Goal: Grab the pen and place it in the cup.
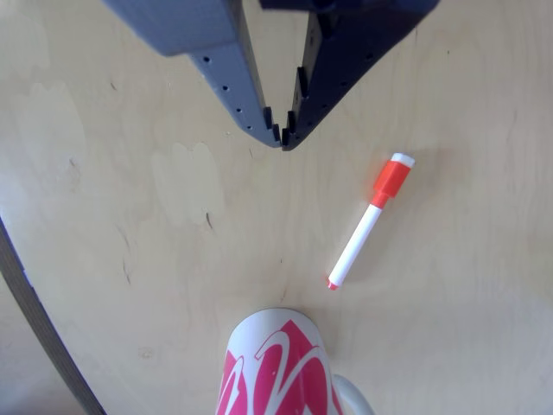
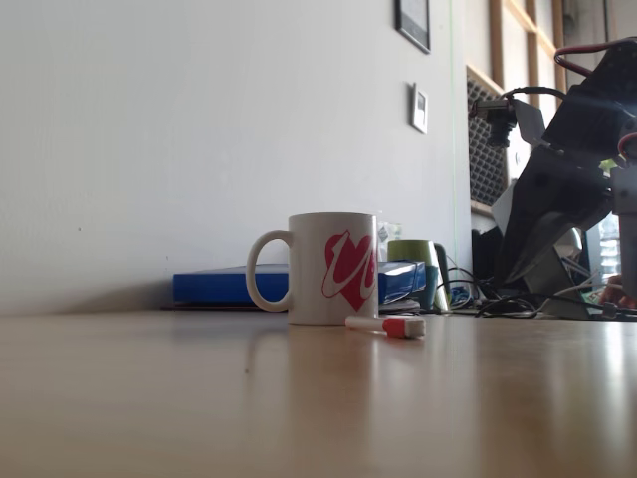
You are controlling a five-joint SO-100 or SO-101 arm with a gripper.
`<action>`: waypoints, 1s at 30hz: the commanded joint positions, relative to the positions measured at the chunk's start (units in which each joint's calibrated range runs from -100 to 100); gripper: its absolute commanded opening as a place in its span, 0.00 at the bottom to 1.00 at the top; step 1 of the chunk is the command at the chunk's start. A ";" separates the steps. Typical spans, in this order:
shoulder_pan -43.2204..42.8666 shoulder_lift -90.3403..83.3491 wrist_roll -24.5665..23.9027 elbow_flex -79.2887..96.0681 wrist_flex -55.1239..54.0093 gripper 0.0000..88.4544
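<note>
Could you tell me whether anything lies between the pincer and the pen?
Nothing visible does: bare wooden tabletop separates the dark pincer from the slim white marker with orange-red cap. The white ceramic mug with pink-red swirls stands off that path.

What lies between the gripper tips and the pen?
Nothing: in the other view, bare wooden table separates the gripper from the pen.

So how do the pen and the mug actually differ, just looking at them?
The pen lies flat on the table, while the mug stands upright. The pen is slim and straight; the mug is wide, round and has a handle. The pen's red sits in a solid cap, the mug's in a swirled pattern. Both are mainly white with red.
</note>
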 commanded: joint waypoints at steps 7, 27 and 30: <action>0.32 -0.26 0.25 -0.42 -0.38 0.01; -0.01 -0.26 0.25 -0.42 -0.47 0.01; 0.32 -0.18 0.25 -0.42 -0.64 0.02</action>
